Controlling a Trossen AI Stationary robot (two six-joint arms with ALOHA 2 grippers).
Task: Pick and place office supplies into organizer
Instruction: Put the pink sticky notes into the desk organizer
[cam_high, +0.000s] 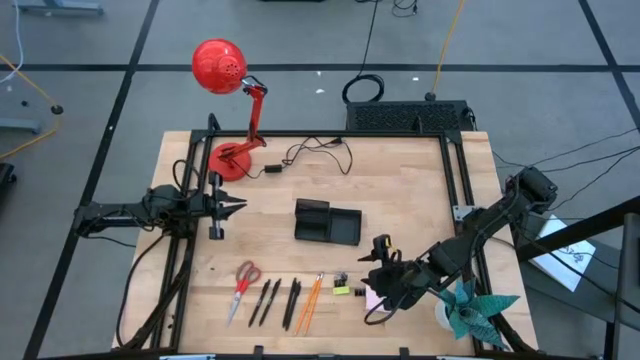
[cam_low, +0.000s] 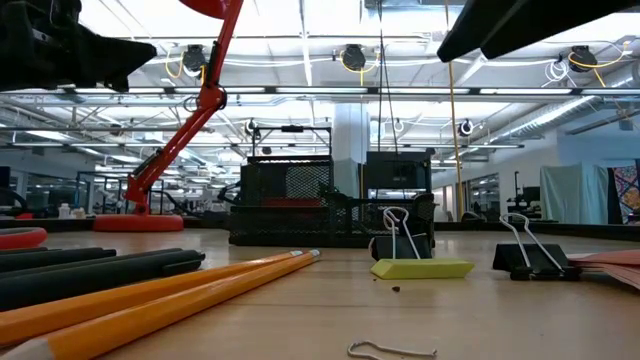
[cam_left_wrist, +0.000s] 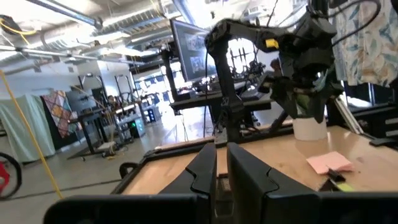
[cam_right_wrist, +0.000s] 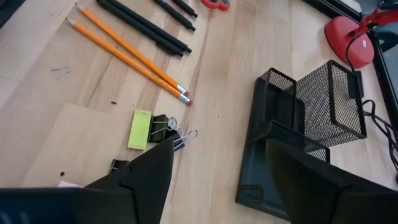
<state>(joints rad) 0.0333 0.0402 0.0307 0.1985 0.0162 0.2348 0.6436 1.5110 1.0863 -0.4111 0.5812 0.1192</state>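
Observation:
The office supplies lie in a row near the table's front edge: red-handled scissors (cam_high: 245, 285), black pens (cam_high: 268, 300), orange pencils (cam_high: 310, 298), binder clips (cam_right_wrist: 163, 127), a yellow-green piece (cam_right_wrist: 140, 129) and a pale sticky-note pad (cam_right_wrist: 68, 143) with a small clip beside it. The black mesh organizer (cam_high: 327, 222) stands mid-table on its base. My right gripper (cam_high: 378, 285) hovers open above the pad and clips, slanting down, with nothing between its fingers (cam_right_wrist: 146, 174). My left gripper (cam_high: 228, 207) is shut on nothing, held level at the table's left.
A red desk lamp (cam_high: 225, 70) stands at the back left, its cable (cam_high: 315, 150) trailing along the far side. A teal paper plant in a white cup (cam_high: 470, 310) sits close in front of my right arm. A black box with cables (cam_high: 405, 115) lies beyond the far edge.

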